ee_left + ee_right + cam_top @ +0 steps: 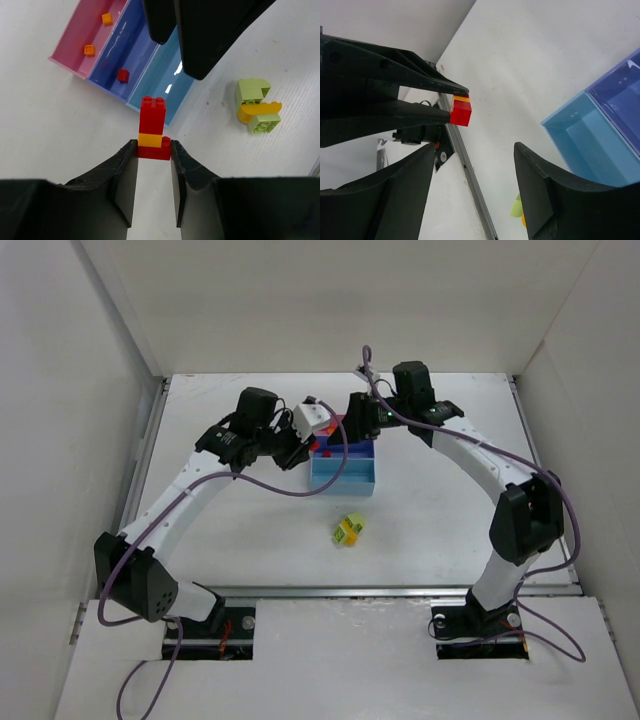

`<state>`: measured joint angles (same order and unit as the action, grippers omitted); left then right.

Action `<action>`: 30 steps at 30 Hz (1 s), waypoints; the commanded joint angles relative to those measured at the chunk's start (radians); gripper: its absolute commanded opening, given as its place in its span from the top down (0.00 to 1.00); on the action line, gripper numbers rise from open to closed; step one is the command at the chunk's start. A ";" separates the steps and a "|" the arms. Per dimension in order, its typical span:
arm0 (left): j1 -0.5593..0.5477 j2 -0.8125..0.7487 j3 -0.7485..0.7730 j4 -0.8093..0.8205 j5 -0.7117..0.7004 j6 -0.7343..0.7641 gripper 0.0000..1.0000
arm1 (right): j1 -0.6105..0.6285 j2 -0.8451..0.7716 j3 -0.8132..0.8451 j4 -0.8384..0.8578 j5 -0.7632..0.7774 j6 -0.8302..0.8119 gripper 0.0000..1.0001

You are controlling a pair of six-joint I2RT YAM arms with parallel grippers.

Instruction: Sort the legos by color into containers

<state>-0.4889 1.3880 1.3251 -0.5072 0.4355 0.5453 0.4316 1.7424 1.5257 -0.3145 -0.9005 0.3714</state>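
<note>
A matte white tabletop (430,540) sits boxed in on three sides by plain white wall panels: one at the back (340,300), one on the left (60,440) and one on the right (600,460). A silver metal rail (350,591) runs along the table's near edge, with slimmer metal strips down its left side (150,440) and right side (520,420). A flat white board (340,660) covers the foreground. Soft, even light fills the enclosure, leaving only faint shadows on the surface.
</note>
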 commanded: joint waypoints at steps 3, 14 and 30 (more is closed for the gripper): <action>0.001 0.003 0.048 -0.024 0.032 -0.007 1.00 | 0.036 0.035 0.076 0.080 -0.044 0.020 0.30; -0.010 0.003 0.057 -0.014 0.032 -0.028 1.00 | 0.074 0.126 0.133 0.071 -0.008 0.052 0.35; -0.010 -0.006 0.008 0.016 -0.011 -0.065 1.00 | 0.093 0.161 0.180 0.061 -0.018 0.052 1.00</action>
<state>-0.4953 1.4052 1.3369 -0.5323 0.4076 0.5049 0.5129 1.8946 1.6611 -0.2901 -0.9043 0.4461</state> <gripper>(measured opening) 0.254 0.129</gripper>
